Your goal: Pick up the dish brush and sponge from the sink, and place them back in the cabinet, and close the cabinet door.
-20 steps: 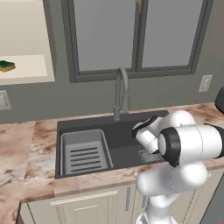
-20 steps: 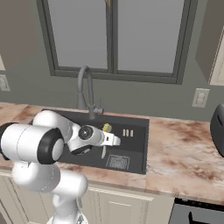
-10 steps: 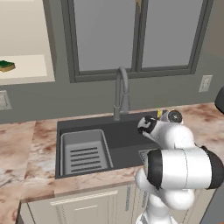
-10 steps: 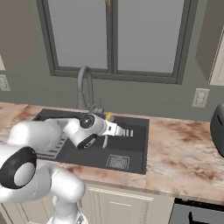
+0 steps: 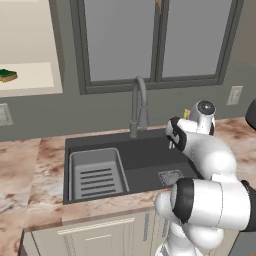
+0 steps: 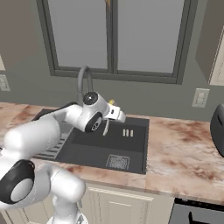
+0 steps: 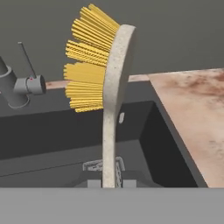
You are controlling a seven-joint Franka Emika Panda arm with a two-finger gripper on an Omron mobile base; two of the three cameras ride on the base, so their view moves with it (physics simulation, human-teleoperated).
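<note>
Gripper [image 7: 109, 183] pinching dish brush [image 7: 109, 109] by thin handle end, jaws pressed tight on it. Brush up in air above sink [image 5: 145, 165], yellow bristles at top, just beside faucet [image 5: 138, 107]. Lifted high likely so it clears sink edge. Sponge [image 5: 7, 75] already on shelf of open cabinet [image 5: 30, 80], far left of sink. Brush probably goes there next.

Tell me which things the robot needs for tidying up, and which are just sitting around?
Needed:
dish brush, held in the shut fingers
sponge, already in the cabinet
sink

Just around:
faucet
drainer tray
wall outlet
window
</note>
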